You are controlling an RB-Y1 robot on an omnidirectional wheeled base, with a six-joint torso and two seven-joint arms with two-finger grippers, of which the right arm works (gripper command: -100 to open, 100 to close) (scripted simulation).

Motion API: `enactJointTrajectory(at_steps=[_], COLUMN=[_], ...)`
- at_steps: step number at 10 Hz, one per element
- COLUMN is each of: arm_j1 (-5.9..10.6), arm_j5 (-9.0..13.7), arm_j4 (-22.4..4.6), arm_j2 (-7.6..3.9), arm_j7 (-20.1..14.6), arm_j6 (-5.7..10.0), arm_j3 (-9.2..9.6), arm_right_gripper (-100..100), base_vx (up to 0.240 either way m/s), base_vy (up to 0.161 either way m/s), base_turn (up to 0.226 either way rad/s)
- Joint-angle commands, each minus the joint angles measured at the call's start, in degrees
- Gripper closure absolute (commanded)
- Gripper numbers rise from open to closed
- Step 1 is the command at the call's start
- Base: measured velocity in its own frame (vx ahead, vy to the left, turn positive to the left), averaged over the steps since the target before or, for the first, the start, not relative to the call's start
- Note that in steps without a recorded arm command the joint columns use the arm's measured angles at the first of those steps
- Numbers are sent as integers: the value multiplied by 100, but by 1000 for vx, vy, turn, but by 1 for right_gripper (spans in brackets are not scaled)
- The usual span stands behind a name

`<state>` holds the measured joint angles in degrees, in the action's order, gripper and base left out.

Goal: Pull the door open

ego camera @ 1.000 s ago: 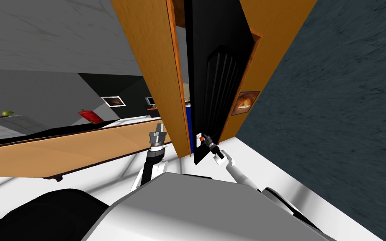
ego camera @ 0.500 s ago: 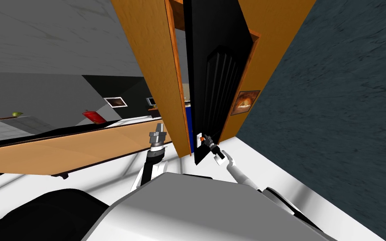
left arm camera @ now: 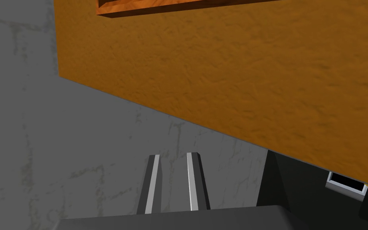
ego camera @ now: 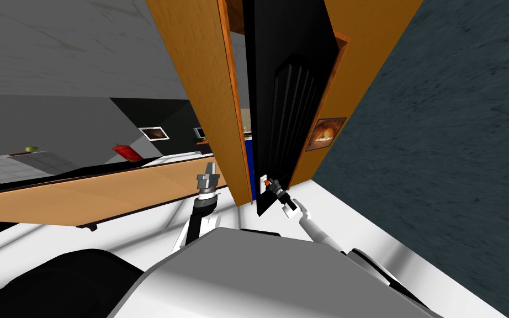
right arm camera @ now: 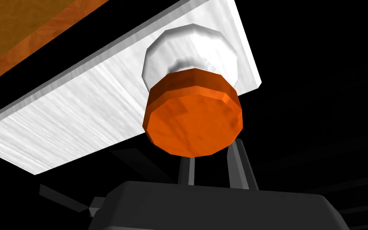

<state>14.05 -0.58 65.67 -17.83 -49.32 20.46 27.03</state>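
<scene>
Round, faceted orange knob (right arm camera: 193,119) on a brushed white plate (right arm camera: 79,115), black door (ego camera: 286,83). Right gripper (right arm camera: 211,159) nearly together, tips hidden behind the knob. Left gripper (left arm camera: 173,159), at the knob's nine o'clock, together.

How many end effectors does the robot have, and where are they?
2. The left end effector is raised beside the orange wall, holding nothing. The right end effector is at the orange door knob on the black door.
</scene>
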Motion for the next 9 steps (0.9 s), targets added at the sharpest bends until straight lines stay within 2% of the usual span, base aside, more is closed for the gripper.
enactJointTrajectory(at_steps=[1, 4, 5, 9], arm_j1=[-78, -78, -90, -90], arm_j5=[22, 22, 137, 137], arm_j4=[59, 59, 71, 71], arm_j2=[104, 104, 88, 88], arm_j7=[-106, -106, -320, -320], arm_j6=[59, 59, 61, 61], arm_j3=[168, 168, 186, 186], arm_right_gripper=[-100, -100, -100, -100], base_vx=[-31, -3, -40, -13], base_vy=[-28, -5, -20, -6], base_turn=[59, -12, 65, 7])
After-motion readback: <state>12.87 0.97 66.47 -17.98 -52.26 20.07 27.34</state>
